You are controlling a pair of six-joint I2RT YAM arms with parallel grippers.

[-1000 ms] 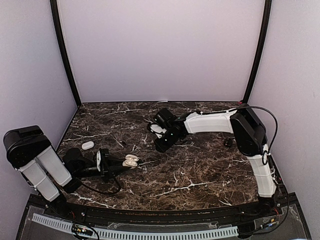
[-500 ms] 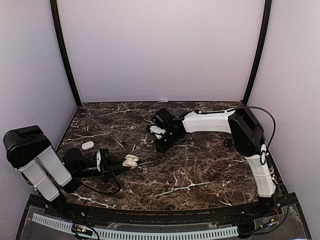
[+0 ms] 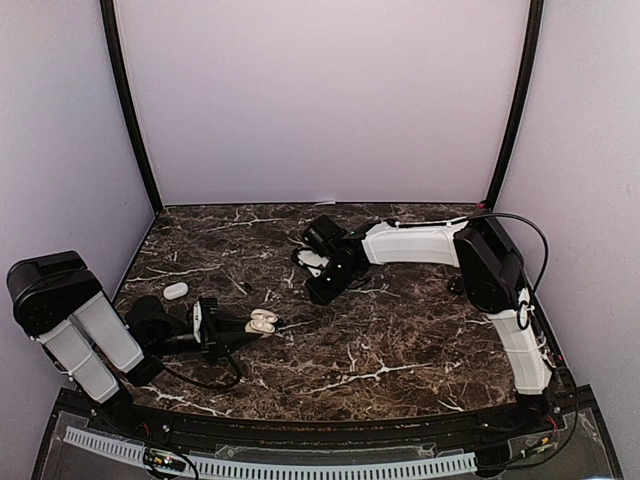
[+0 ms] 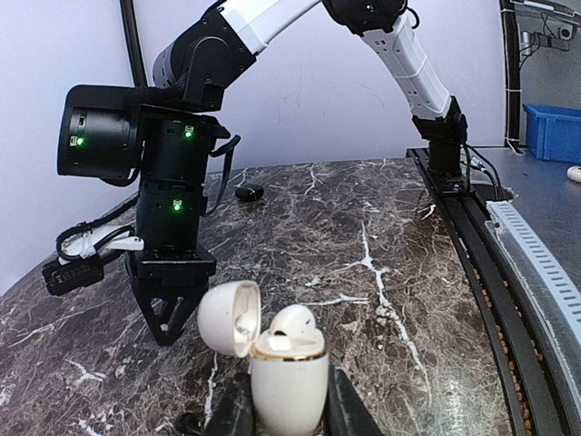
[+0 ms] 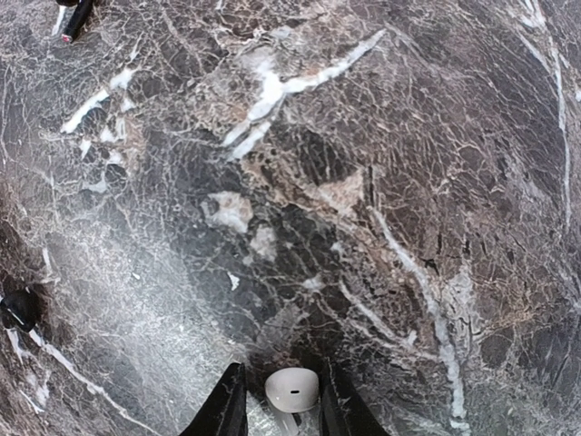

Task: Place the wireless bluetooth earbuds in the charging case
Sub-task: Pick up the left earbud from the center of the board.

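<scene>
The white charging case (image 4: 289,377) with a gold rim stands upright between the fingers of my left gripper (image 4: 290,409), which is shut on it low at the table's left (image 3: 255,325). Its lid (image 4: 227,316) hangs open to the left, and one white earbud (image 4: 295,322) sits in the case. Near the table's middle, my right gripper (image 3: 322,292) points down at the marble, just beyond the case. In the right wrist view it (image 5: 281,372) is closing on a second earbud (image 5: 292,389), whose rounded head shows between the fingers and whose stem points back toward the camera.
A white oval object (image 3: 176,290) lies on the marble table (image 3: 400,340) at the left, behind my left arm. A small dark object (image 3: 457,284) rests near the right arm's base. Another small dark piece (image 5: 18,309) lies left of the right gripper.
My right gripper has shifted slightly to the left over the table. The left gripper and the case have not moved.
</scene>
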